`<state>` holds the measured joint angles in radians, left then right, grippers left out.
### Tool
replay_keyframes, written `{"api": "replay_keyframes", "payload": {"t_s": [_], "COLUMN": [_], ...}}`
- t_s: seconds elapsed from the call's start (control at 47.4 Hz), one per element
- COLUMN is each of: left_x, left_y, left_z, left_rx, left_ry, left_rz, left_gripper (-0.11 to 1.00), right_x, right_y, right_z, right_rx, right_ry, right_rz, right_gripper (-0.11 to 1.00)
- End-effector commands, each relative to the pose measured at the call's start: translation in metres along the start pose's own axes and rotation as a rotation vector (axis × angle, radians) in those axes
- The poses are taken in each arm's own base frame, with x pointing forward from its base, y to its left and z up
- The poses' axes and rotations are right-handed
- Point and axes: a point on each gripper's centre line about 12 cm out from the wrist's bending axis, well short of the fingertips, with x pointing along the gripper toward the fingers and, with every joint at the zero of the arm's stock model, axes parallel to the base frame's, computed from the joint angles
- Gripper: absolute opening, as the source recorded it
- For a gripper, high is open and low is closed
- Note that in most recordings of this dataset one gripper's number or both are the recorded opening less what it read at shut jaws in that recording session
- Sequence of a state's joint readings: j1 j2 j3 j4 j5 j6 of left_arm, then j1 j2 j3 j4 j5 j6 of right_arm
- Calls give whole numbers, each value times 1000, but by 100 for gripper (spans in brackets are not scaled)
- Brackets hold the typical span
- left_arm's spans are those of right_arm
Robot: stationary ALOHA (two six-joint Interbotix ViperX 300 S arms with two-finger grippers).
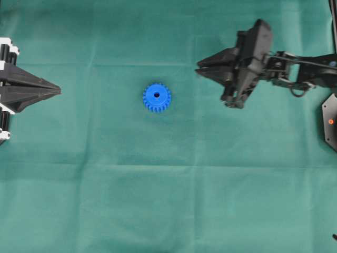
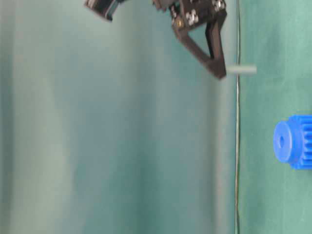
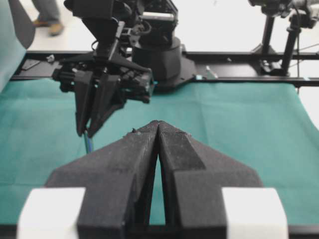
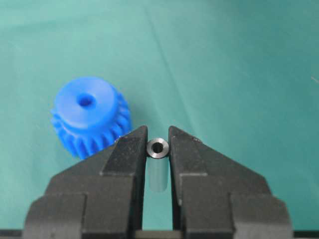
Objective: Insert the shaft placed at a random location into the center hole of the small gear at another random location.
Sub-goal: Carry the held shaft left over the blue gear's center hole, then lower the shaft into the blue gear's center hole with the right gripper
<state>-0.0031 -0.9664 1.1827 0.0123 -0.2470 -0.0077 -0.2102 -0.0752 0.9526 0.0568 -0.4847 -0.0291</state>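
The small gear point(image 1: 156, 97) lies flat on the green cloth, bright blue, hub up, with the center hole point(image 4: 85, 101) showing dark and unfilled. My right gripper point(image 4: 158, 138) is shut on the shaft point(image 4: 158, 148), a short silvery pin seen end-on between the fingertips. In the table-level view the shaft point(image 2: 242, 69) pokes out of the fingertips towards the cloth, held above it. The right gripper point(image 1: 199, 67) hovers right of the gear, apart from it. My left gripper point(image 1: 58, 90) rests at the far left, shut on nothing, its tips point(image 3: 158, 124) pressed together.
The green cloth point(image 1: 174, 200) covers the whole table. A black plate with an orange dot point(image 1: 330, 122) sits at the right edge. The right arm's base and a black frame rail point(image 3: 229, 56) stand behind the cloth in the left wrist view.
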Motion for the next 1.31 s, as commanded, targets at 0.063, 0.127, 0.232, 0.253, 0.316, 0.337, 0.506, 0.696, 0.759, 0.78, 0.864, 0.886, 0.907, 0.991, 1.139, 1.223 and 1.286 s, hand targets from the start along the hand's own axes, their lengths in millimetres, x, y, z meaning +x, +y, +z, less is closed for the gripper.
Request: {"api": "replay_keyframes", "payload": {"t_s": [0.063, 0.127, 0.232, 0.253, 0.316, 0.337, 0.506, 0.696, 0.759, 0.78, 0.864, 0.886, 0.907, 0.991, 1.139, 1.223, 1.286], "left_x": [3, 3, 3, 3, 3, 3, 3, 3, 3, 3, 3, 3, 3, 3, 3, 3, 3], "left_y": [0, 0, 0, 0, 0, 0, 0, 0, 0, 0, 0, 0, 0, 0, 0, 0, 0], "left_z": [10, 9, 9, 9, 9, 9, 9, 9, 9, 9, 9, 9, 9, 10, 10, 10, 10], "left_rx": [0, -5, -8, -8, -8, -8, -8, -8, -8, -8, -8, -8, -8, -8, -8, -8, -8], "left_ry": [-23, -21, -20, -20, -20, -20, -21, -21, -21, -21, -21, -21, -21, -23, -23, -25, -23], "left_rz": [-2, -2, -2, -2, -2, -2, -2, -2, -2, -2, -2, -2, 0, -2, -2, -2, -2], "left_gripper": [0, 0, 0, 0, 0, 0, 0, 0, 0, 0, 0, 0, 0, 0, 0, 0, 0], "right_x": [23, 31, 44, 45, 51, 52, 61, 67, 68, 69, 70, 70, 70, 70, 70, 70, 70], "right_y": [14, 18, 24, 26, 28, 30, 40, 46, 47, 47, 48, 49, 49, 49, 48, 48, 48], "right_z": [22, 25, 29, 30, 31, 32, 35, 37, 38, 39, 38, 38, 37, 37, 36, 36, 36], "right_rx": [-19, -23, -27, -30, -32, -33, -39, -44, -45, -45, -46, -46, -47, -45, -46, -43, -45], "right_ry": [-34, -32, -27, -29, -30, -32, -39, -42, -45, -47, -45, -45, -44, -41, -39, -40, -41], "right_rz": [33, 43, 55, 58, 64, 67, 87, 99, 102, 102, 103, 104, 104, 104, 103, 102, 102], "right_gripper": [13, 13, 13, 13, 13, 13, 13, 13, 13, 13, 13, 13, 13, 13, 13, 13, 13]}}
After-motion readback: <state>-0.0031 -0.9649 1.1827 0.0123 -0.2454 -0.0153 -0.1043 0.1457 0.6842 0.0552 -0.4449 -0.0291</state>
